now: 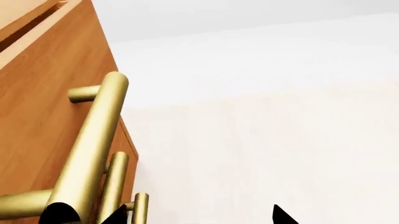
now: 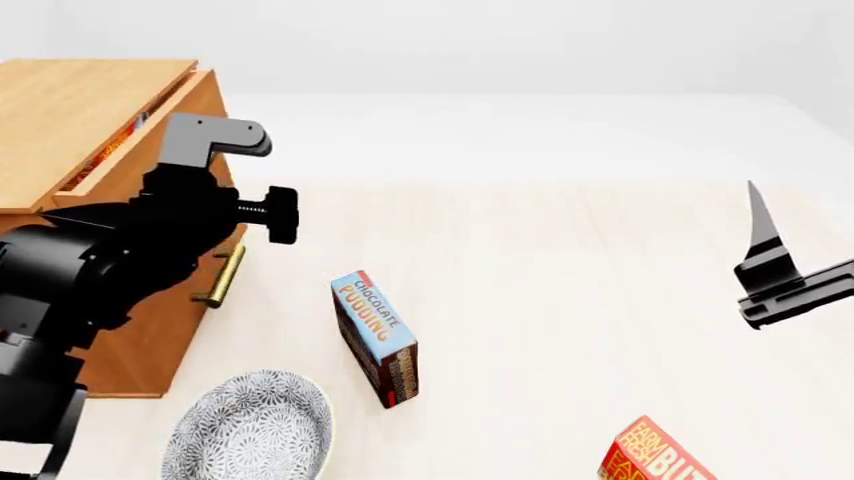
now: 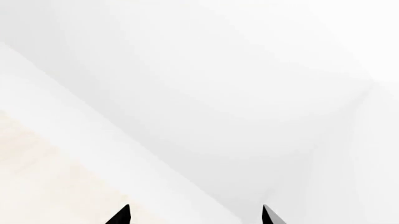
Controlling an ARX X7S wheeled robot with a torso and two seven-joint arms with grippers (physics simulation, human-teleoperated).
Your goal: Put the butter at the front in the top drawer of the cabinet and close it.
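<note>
Looking from my left fingers [image 1: 62, 212] outward, I see them spread apart at the brass handle [image 1: 90, 149] of the top drawer [image 2: 127, 150], both tips on the same side of the bar, while my right fingers [image 3: 124, 215] hang released and empty over the table [image 2: 561, 260]. I judge the drawer is a little open with something red inside, and one butter [image 2: 661, 458] lies at the near edge. If I push off-centre, the fingers may slip from the bar, or the cabinet [image 2: 80, 100] may slide.

Pale wooden floor [image 2: 561, 250] carries the cabinet [image 2: 80, 110], patterned bowl [image 2: 254, 430], pudding box [image 2: 376, 335] — and one butter carton [image 2: 654, 455]
</note>
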